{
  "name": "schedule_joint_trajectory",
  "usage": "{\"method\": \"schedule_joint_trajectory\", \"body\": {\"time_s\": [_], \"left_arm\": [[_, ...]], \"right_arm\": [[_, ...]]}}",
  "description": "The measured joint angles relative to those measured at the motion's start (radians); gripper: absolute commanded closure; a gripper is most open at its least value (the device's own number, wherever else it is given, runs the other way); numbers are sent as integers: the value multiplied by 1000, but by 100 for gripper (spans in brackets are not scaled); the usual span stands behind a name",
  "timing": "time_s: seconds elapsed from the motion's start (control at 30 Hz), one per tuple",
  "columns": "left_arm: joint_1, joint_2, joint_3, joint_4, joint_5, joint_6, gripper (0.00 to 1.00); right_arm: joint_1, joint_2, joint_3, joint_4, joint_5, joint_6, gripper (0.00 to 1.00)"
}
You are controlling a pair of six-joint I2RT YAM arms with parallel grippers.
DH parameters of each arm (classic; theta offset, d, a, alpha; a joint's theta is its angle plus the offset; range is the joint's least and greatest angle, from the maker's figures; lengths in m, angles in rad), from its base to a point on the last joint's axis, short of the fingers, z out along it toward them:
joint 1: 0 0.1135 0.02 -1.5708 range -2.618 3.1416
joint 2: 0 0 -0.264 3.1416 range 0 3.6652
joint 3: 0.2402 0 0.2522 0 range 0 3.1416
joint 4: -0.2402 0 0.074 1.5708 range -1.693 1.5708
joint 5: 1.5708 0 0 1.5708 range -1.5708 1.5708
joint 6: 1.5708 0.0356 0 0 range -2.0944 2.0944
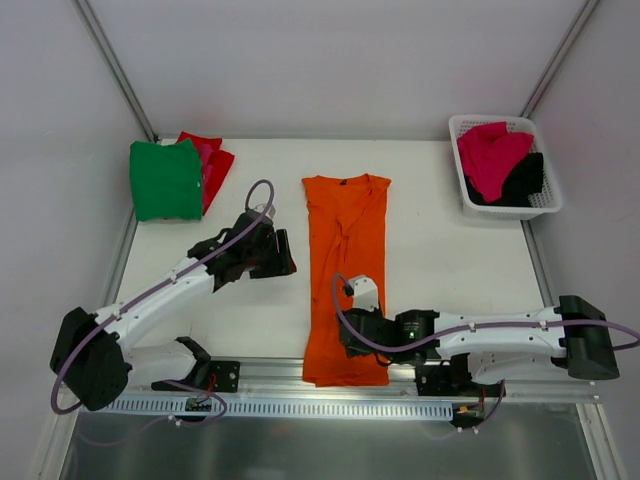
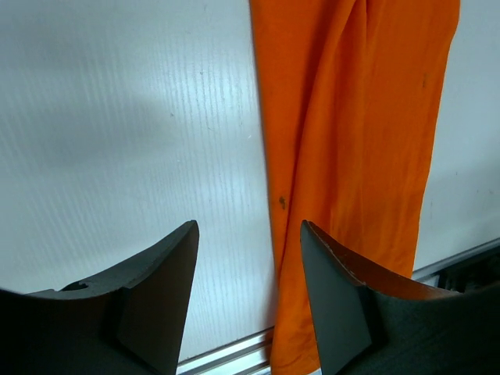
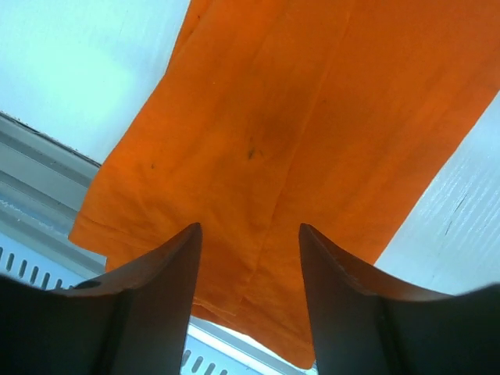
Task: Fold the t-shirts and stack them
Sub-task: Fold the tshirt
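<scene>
Centrally on the table (image 1: 450, 250), hem at its near edge, lies the orange t-shirt (image 1: 345, 270), folded narrow: probably light and limp, best pinched at the hem corners. Only the top view shows its collar; the wrist views show the left gripper (image 2: 248, 226) and right gripper (image 3: 250, 228) released, empty.

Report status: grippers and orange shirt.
Left gripper open, empty, beside the orange t-shirt. Right gripper open, empty, over its near end. Shirt folded to a long strip, flat. Nothing in the way.
</scene>
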Motion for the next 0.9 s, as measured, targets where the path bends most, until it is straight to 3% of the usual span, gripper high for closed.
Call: {"method": "schedule_joint_trajectory", "body": {"time_s": [0.2, 0.57, 0.9], "left_arm": [[-61, -101, -73, 6, -76, -61, 46], [-115, -35, -101, 8, -129, -121, 46], [-121, -6, -101, 11, -147, -131, 46]], "right_arm": [[0, -15, -42, 4, -6, 69, 53], [0, -109, -224, 101, -94, 167, 58], [0, -132, -230, 195, -154, 151, 61]]}}
